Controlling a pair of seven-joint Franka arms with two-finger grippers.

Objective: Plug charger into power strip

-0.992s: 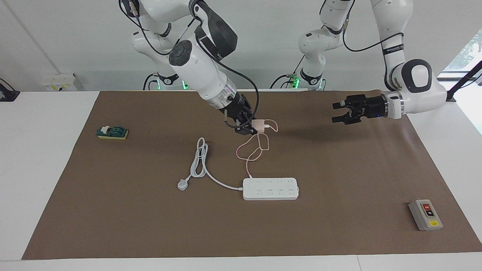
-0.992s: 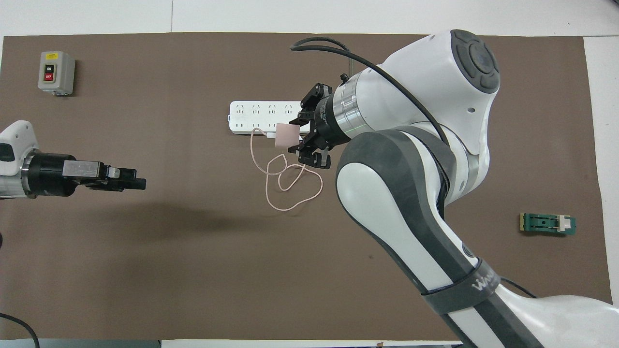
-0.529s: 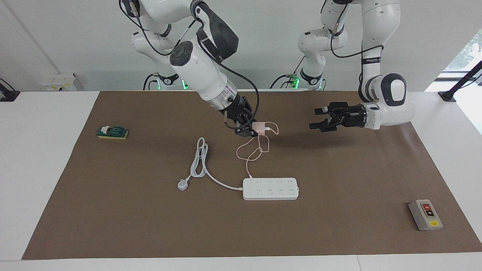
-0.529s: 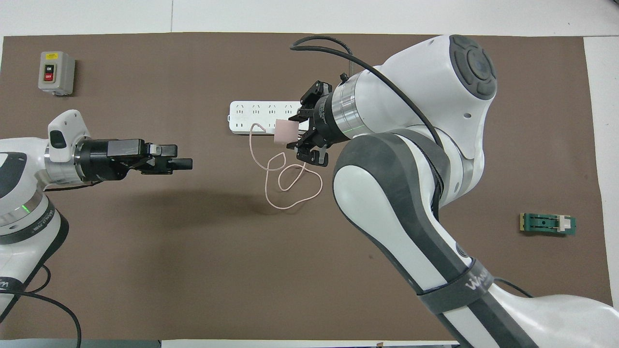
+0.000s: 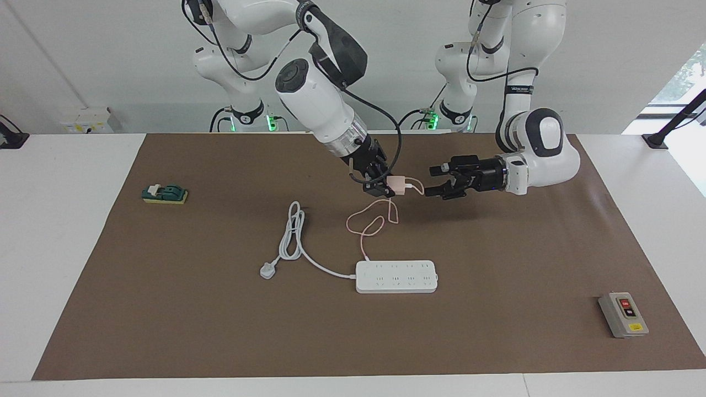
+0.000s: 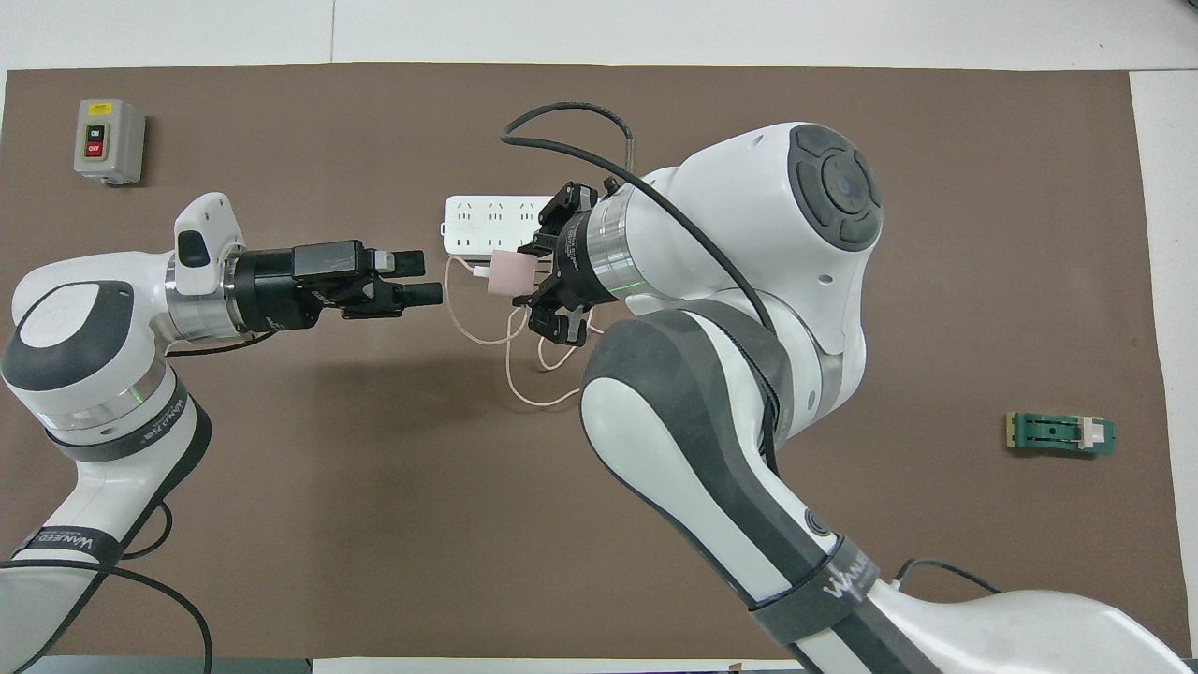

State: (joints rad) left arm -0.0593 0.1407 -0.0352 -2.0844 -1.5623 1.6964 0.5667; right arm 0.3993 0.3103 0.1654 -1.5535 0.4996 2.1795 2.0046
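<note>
charger aloft, not yet plugged

right gripper (image 5: 379, 184) clamped on the charger (image 5: 395, 183), raised over the mat nearer the robots than the power strip (image 5: 396, 276). left gripper (image 5: 438, 182) level just beside the charger, fingers parted, apart from it. pink cable (image 5: 375, 223) trailing in loops toward the strip. pickup done; left gripper taking hold at the charger's cable end next, then carrying over and pressing into 1 socket left, judging by this. gap under the charger clear from the facing view only; from overhead, charger (image 6: 506, 271) overlapping the strip's edge (image 6: 468, 225), part of the strip hidden by the arm

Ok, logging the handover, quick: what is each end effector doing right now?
Right end effector: closed on the charger, held in the air.
Left end effector: open, beside the charger, holding nothing.
</note>
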